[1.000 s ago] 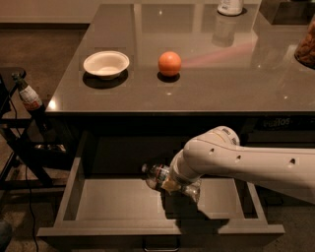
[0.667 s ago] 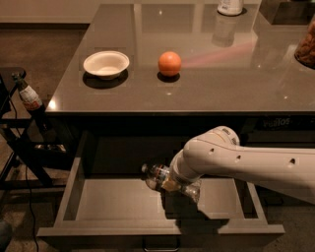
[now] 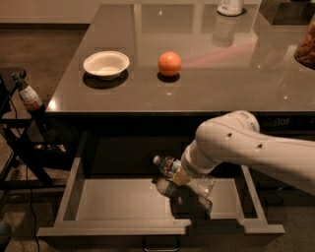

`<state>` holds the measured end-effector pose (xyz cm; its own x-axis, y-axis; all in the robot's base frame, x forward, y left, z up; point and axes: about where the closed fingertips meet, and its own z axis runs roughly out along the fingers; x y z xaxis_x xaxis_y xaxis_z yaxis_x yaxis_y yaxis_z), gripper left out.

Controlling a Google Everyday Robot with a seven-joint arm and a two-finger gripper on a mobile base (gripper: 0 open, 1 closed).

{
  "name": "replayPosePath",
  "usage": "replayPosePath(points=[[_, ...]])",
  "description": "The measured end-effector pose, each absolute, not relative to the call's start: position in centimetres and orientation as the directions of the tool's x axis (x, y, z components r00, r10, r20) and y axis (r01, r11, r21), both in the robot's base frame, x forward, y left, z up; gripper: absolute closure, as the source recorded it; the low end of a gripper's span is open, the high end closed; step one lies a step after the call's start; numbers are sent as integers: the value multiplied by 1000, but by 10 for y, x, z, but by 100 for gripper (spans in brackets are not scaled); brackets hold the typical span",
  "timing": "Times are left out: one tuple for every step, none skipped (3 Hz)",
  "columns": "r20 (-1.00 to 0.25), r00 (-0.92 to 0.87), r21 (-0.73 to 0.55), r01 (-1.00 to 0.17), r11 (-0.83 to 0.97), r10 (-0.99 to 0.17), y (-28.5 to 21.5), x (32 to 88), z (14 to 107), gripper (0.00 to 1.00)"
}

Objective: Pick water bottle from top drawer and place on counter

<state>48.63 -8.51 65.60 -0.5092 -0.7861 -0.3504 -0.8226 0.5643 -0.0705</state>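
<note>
The water bottle [image 3: 170, 167], clear with a white cap pointing left, lies on its side in the open top drawer [image 3: 118, 202], a little above the drawer's floor. My gripper [image 3: 190, 186] is at the end of the white arm that reaches down into the drawer from the right. It is shut on the bottle's body, and the wrist hides most of the fingers. The counter [image 3: 206, 83] is the glossy grey-brown top just above the drawer.
On the counter stand a white bowl [image 3: 106, 64] and an orange [image 3: 169, 63]. A white container [image 3: 230, 7] is at the far edge and a brown object [image 3: 306, 44] at the right edge. A dark cola bottle [image 3: 30, 101] sits on a black stand at the left.
The arm and the water bottle have risen slightly and shifted a little right inside the drawer.
</note>
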Motion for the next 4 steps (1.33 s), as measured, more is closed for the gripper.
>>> replayPosePath(points=[[-319,-590,-82,-763,642,-742,-123,481,694,100],[-301,-651,-119,-699,705,-697,-162,469,731,100],[-286,-691,-186,-640,746,-664,-197,459,771,100],[-282,-714,-262,-586,767,-641,-226,454,821,100]])
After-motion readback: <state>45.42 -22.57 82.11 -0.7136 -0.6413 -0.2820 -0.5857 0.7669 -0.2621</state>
